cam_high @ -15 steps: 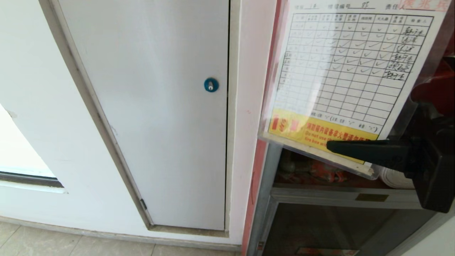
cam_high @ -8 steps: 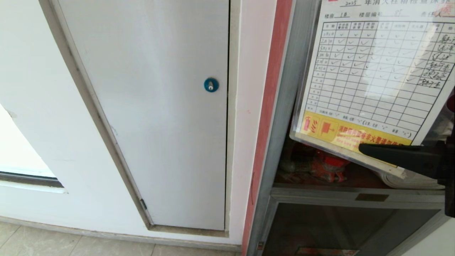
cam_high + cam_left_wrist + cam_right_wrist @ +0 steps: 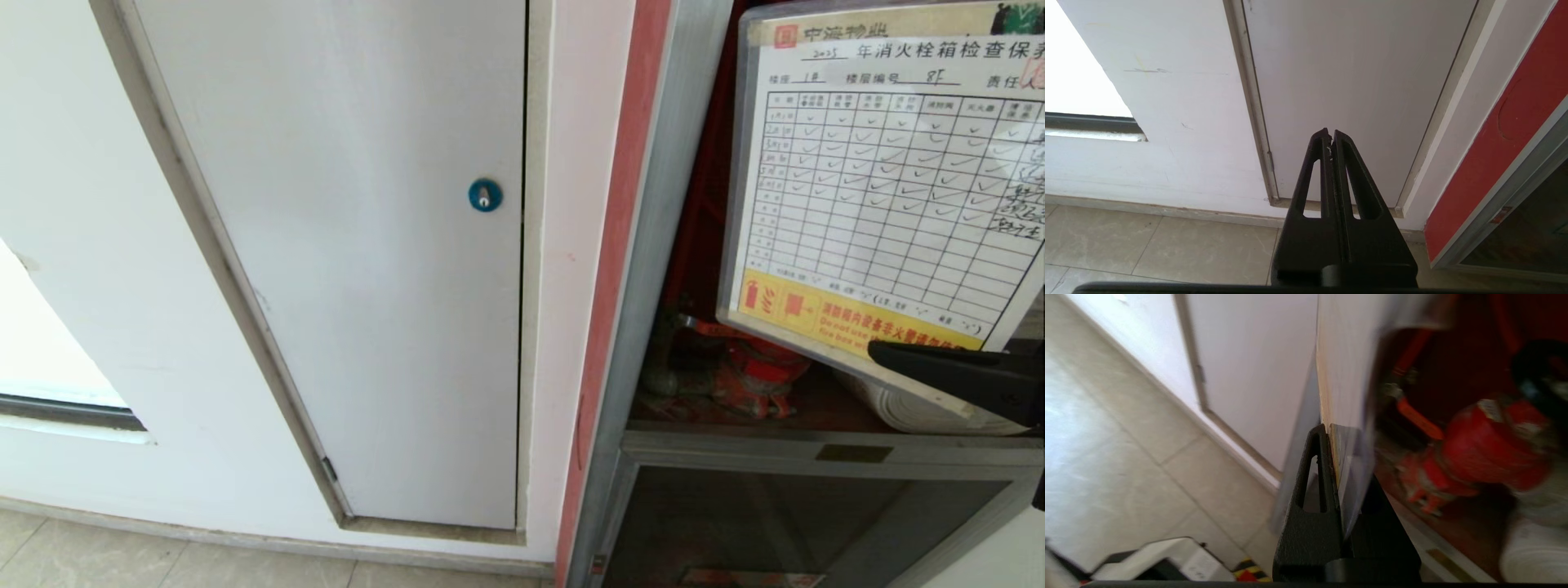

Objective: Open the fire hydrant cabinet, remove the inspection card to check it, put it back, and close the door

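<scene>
Head view: right pincer [image 3: 886, 351] pinches card [image 3: 882, 188] at its yellow bottom edge, inside open cabinet [image 3: 653, 245]. Left pincer [image 3: 1330, 136] pressed together, empty, facing white door [image 3: 1355, 73].

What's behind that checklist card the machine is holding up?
Behind the inspection card, pinched by the right claw, the fire hydrant cabinet is open: red valve fittings and a rolled white hose below. The card hides whatever is higher up.
</scene>
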Tool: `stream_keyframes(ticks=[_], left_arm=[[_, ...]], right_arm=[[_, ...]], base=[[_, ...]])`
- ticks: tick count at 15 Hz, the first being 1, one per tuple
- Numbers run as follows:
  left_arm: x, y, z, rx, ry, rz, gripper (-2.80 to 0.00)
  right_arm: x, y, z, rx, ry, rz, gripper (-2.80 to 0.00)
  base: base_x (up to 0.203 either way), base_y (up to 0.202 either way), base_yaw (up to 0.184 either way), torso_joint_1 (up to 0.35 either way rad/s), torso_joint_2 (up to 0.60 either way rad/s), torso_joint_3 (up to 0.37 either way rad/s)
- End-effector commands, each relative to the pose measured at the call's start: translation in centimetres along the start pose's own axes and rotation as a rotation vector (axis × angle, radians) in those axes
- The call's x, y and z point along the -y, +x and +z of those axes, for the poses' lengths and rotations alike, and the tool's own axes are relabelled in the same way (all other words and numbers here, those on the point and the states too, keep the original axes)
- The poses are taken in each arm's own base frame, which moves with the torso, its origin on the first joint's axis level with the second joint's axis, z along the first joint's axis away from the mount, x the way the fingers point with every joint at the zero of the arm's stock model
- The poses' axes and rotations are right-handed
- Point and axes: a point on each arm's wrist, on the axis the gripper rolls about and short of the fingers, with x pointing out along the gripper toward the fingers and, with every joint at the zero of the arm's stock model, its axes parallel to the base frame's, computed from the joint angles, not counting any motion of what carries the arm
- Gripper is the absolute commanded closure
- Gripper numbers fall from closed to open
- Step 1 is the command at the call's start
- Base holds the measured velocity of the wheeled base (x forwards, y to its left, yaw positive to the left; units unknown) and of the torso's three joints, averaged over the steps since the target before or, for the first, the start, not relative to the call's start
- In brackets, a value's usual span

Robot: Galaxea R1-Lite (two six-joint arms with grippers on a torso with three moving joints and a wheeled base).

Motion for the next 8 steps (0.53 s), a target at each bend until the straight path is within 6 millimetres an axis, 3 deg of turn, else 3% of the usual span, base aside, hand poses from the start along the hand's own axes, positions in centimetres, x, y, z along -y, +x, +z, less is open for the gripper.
stream_keyframes(ticks=[1,8], left_arm=[[0.0,0.04,-0.12,-0.006,-0.001,0.0,0.0],[0.0,0.04,-0.12,-0.006,-0.001,0.0,0.0]], right_arm=[[0.04,0.01,-0.08,-0.009,-0.041,-0.028,0.0],[0.95,0.17,-0.45,-0.137,-0.333,-0.316,0.0]], base=[[0.0,0.0,0.0,0.0,0.0,0.0],[0.0,0.0,0.0,0.0,0.0,0.0]])
